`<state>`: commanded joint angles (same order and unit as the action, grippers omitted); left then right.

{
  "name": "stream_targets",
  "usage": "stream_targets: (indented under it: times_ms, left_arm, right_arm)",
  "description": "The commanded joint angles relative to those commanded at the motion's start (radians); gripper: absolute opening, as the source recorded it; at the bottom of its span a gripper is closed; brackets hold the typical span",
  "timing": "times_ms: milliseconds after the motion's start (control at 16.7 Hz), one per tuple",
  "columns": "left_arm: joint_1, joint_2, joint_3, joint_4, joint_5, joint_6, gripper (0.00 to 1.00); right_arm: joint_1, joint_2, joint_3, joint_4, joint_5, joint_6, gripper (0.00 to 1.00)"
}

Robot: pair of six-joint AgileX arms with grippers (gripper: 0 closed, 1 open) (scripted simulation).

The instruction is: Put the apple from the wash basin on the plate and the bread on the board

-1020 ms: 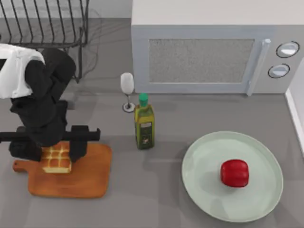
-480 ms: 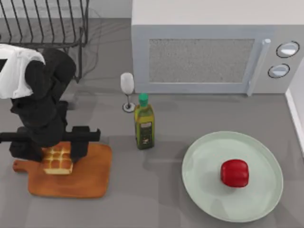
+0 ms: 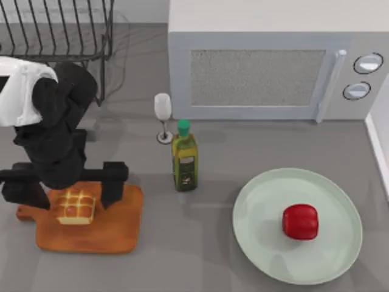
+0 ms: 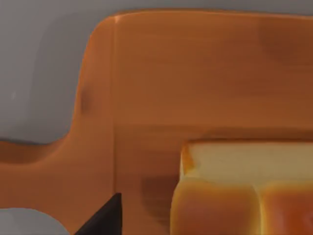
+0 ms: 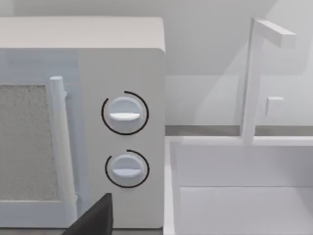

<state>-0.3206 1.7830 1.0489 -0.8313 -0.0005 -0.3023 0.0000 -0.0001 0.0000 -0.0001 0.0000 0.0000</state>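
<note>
Grey countertop runs before a microwave (image 3: 273, 73) and a wire rack (image 3: 58, 30). Your left gripper (image 3: 64, 188) has spread its fingers since half a second ago and now stands wide open, gripping nothing; the bread (image 3: 76, 208) lies released on the board (image 3: 91, 228), so that half looks done. One apple (image 3: 300, 221) sits on one plate (image 3: 267, 243), right side. Count one bread, one board, one oil bottle (image 3: 184, 159), one wine glass (image 3: 163, 115). Your right arm is parked facing the basin (image 5: 244, 196); its finger state I cannot tell.
</note>
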Motion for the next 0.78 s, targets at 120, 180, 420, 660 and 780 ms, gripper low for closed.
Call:
stream_targets:
  times_ms: [120,180,420,660,780]
  left_arm:
    - [0.0,0.0,0.0,0.0,0.0,0.0,1.0]
    - [0.0,0.0,0.0,0.0,0.0,0.0,1.0]
    - [0.006,-0.03,-0.011,0.014,0.0,0.005,1.0]
    - [0.033,-0.193,-0.101,0.09,0.0,0.033,1.0]
    - [0.054,-0.312,-0.171,0.145,0.001,0.054,1.0]
  right_arm:
    - [0.0,0.0,0.0,0.0,0.0,0.0,1.0]
    - [0.0,0.0,0.0,0.0,0.0,0.0,1.0]
    - [0.0,0.0,0.0,0.0,0.0,0.0,1.0]
    - [0.0,0.0,0.0,0.0,0.0,0.0,1.0]
    - [0.0,0.0,0.0,0.0,0.0,0.0,1.0]
